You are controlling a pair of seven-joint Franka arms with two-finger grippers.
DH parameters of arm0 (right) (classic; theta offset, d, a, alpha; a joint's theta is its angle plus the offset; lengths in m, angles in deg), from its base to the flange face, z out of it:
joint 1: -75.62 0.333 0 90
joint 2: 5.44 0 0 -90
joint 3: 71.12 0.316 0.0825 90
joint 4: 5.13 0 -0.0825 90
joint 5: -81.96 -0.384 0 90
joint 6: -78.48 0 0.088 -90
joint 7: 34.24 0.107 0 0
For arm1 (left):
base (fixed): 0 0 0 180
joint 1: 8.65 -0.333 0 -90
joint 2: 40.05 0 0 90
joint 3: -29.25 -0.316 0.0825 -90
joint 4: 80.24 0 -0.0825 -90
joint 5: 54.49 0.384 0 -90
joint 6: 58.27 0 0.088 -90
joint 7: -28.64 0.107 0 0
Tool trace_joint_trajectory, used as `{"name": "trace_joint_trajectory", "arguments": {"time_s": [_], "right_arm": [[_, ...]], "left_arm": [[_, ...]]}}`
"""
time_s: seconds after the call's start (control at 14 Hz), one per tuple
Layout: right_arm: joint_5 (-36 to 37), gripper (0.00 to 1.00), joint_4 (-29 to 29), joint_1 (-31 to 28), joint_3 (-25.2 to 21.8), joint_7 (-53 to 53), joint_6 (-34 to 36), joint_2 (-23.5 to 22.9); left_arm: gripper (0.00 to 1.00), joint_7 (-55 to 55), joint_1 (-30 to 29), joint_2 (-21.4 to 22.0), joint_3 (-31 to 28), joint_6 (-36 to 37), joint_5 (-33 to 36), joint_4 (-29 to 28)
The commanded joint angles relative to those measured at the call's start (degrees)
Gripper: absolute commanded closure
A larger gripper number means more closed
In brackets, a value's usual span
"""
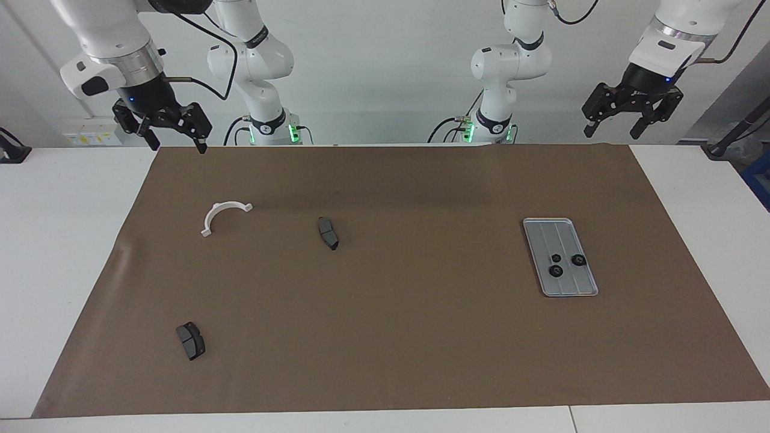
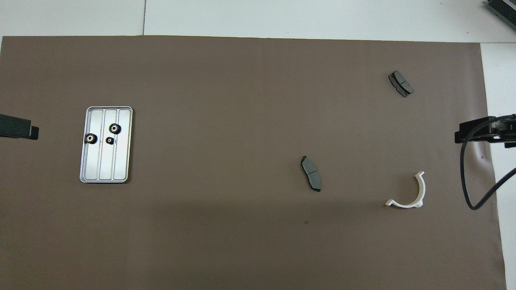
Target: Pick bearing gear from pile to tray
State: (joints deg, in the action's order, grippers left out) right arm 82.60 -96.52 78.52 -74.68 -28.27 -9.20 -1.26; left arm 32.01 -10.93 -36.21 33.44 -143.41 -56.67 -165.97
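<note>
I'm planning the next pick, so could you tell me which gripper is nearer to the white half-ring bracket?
Right. The right gripper hangs raised near the white half-ring bracket; the left gripper hangs at the table's tray end.

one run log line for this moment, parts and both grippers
tray: three gears inside | mat: two brake pads, white bracket | left gripper: open, raised, waiting | right gripper: open, raised, waiting
</note>
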Motion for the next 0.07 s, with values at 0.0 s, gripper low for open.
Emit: {"name": "trace_joint_trajectory", "arguments": {"time_s": [0.0], "right_arm": [[-0.99,0.00,-0.72,-0.44,0.31,-1.05,0.31,0.65]], "left_arm": [[0.00,0.06,0.70,0.64,-0.32,-1.09,0.59,-0.85]]}}
